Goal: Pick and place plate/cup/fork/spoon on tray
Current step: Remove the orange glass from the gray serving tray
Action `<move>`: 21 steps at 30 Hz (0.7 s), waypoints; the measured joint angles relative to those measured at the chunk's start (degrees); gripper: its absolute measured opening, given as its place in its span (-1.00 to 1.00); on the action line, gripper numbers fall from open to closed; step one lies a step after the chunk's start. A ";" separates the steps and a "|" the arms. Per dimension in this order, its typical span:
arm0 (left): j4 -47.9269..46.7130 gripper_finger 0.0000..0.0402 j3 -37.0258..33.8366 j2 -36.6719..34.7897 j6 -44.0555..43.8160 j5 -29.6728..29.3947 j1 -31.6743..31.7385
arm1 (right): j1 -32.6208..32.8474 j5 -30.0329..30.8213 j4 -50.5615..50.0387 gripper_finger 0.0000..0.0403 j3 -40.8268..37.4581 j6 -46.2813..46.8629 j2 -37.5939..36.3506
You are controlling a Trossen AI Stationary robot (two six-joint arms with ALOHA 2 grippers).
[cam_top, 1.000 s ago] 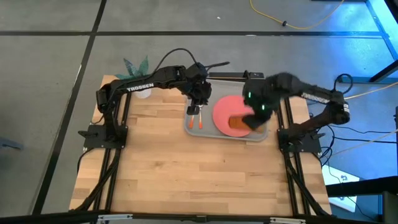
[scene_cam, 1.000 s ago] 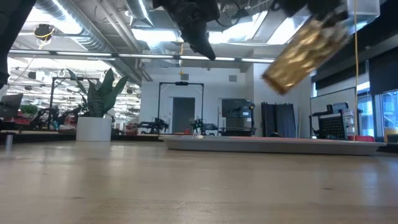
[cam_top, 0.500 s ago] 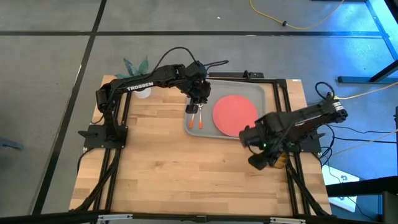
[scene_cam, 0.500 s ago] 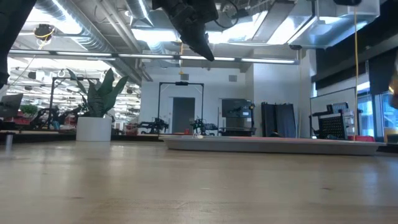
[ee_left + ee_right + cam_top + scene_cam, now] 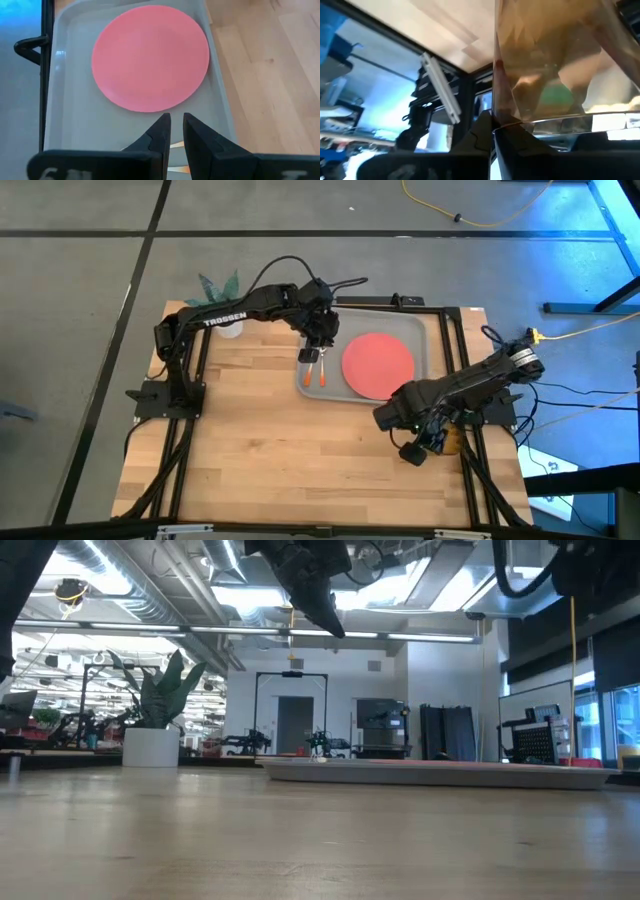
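The coral-red plate (image 5: 378, 365) lies flat on the grey tray (image 5: 425, 340) at the far middle of the table; it also shows in the left wrist view (image 5: 150, 57). The fork and spoon, seen as two orange handles (image 5: 316, 375), lie on the tray's left part. My left gripper (image 5: 318, 348) hangs above them, part open and empty (image 5: 176, 125). My right gripper (image 5: 435, 442) is at the table's near right edge, shut on the amber cup (image 5: 452, 442), which fills the right wrist view (image 5: 560, 65). My right gripper has the amber cup by its wall at the rim (image 5: 496, 117), and the wall runs down between the two fingers. The cup is lifted clear of the table and tilted. From which side the fingers come I cannot tell.
A white pot with a green plant (image 5: 225, 320) stands at the table's far left corner; it also shows in the low view (image 5: 150, 745). Black frame rails (image 5: 468, 465) run along the table's right edge beside the cup. Bare wood lies across the near half (image 5: 300, 450).
My right gripper has carried the cup from above the plate on the tray toward the table's near right edge, and the cup has left the low view. My left gripper has kept still above the fork and spoon.
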 joint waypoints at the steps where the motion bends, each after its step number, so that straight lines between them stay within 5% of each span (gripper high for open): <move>1: -0.01 -0.78 0.00 0.00 0.00 0.01 0.00 | 0.00 0.67 0.02 -0.96 -0.23 -0.52 0.46; 12: -0.04 -0.78 0.00 0.00 0.00 -0.02 0.00 | -0.22 -0.10 -0.66 -0.95 -1.62 -10.86 5.86; 21: -0.04 -0.78 0.00 0.00 0.00 -0.02 0.00 | -0.35 2.87 0.13 -0.75 -1.43 -11.70 5.92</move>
